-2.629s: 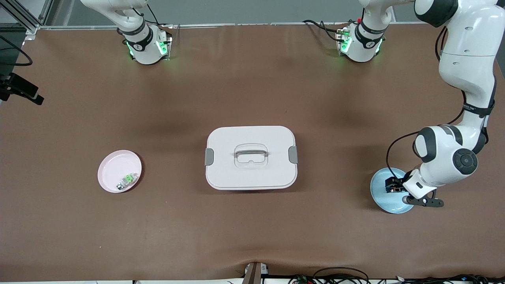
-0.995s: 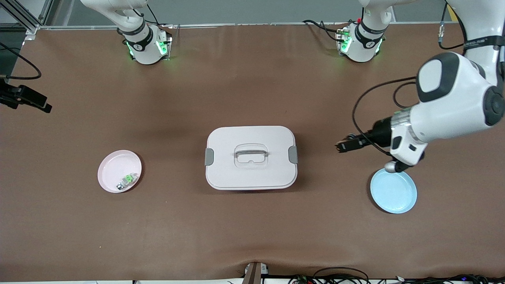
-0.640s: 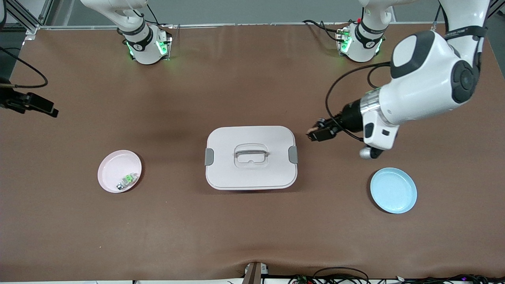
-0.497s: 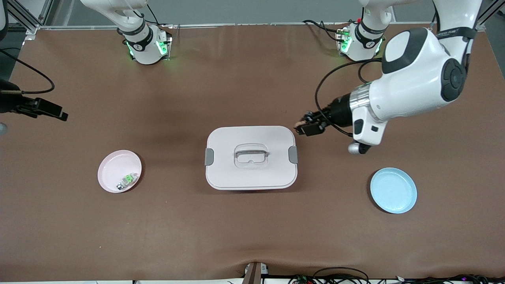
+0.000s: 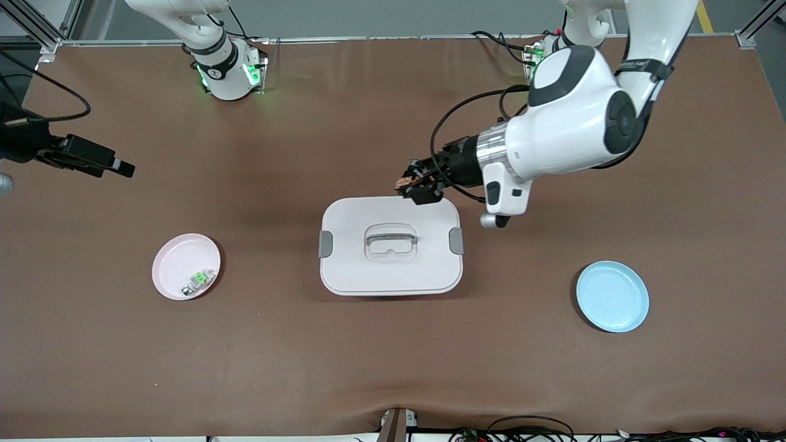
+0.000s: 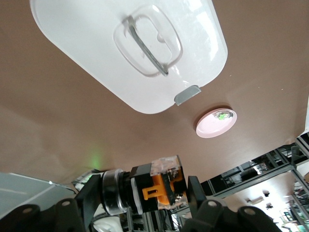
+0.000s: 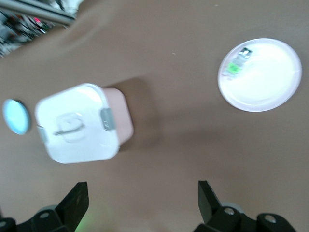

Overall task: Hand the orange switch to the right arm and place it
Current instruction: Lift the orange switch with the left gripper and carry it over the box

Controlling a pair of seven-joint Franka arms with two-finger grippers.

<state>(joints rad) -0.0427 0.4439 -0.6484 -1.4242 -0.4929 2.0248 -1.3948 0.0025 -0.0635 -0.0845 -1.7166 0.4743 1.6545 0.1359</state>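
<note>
Front view, brown mat [image 5: 123, 344] | right gripper [image 5: 123, 167] spread wide over mat at right arm's end | pink plate [image 5: 175, 261] with green part [image 5: 198, 280] | white lidded box [image 5: 390, 245] mid-table | left gripper [image 5: 416, 184] pinching orange switch [image 6: 161, 184] over box edge | blue plate [image 5: 612, 296]

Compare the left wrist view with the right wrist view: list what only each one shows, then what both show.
Only the left wrist view: the orange switch clamped in the shut left gripper. Only the right wrist view: the blue plate and the open right gripper above bare table. Both: the white lidded box with its grey latch, and the pink plate holding the small clear-and-green part.
</note>
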